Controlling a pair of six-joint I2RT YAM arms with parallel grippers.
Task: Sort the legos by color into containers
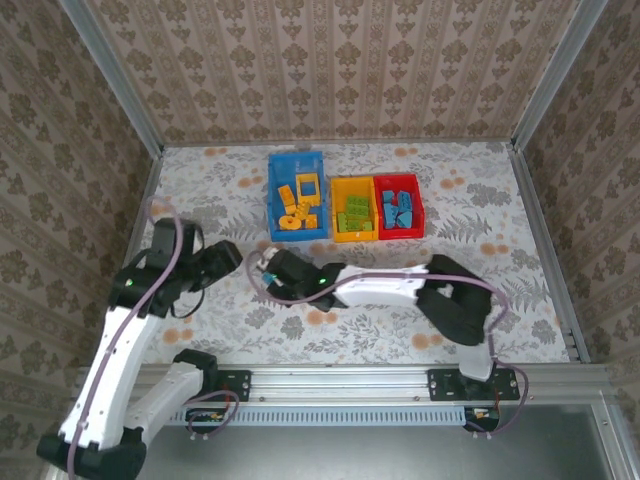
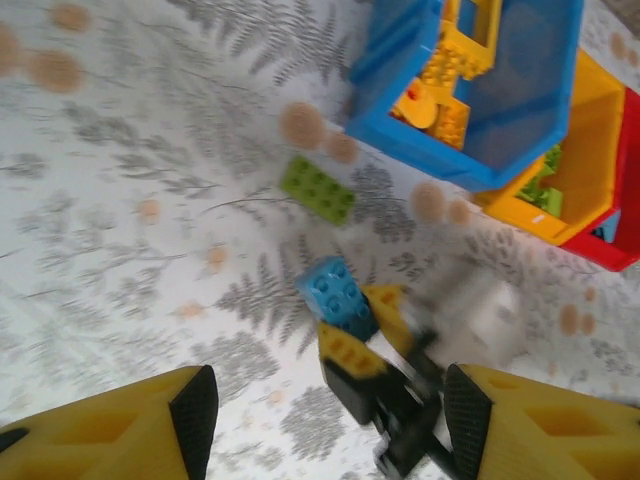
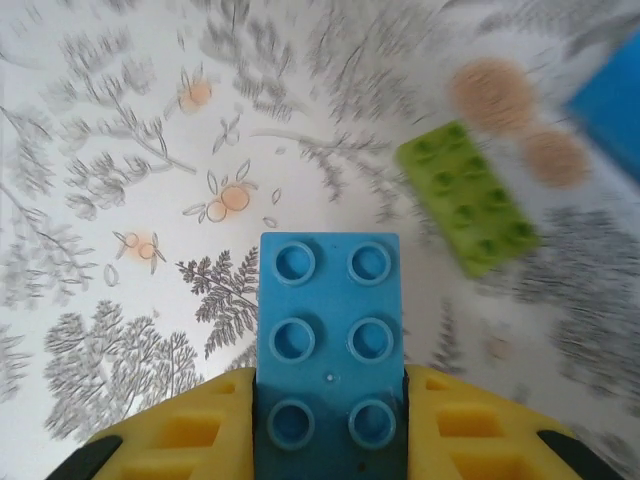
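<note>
Pinching a blue lego (image 3: 330,320) (six round studs showing) is the right claw (image 3: 330,440); the left claw (image 2: 330,410) stands spread.

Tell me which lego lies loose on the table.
The light green brick, flat beside the blue bin; the blue brick sits in the right gripper, others binned.

Bright blue studded plastic brick (image 3: 330,330) framed by yellow fingers (image 3: 185,440), light green studded plastic brick (image 3: 468,198) on the white tablecloth (image 3: 120,120) printed with grey ferns and orange blossoms, blue rectangular plastic bin (image 1: 274,196) showing orange-yellow bricks (image 1: 296,208)
</note>
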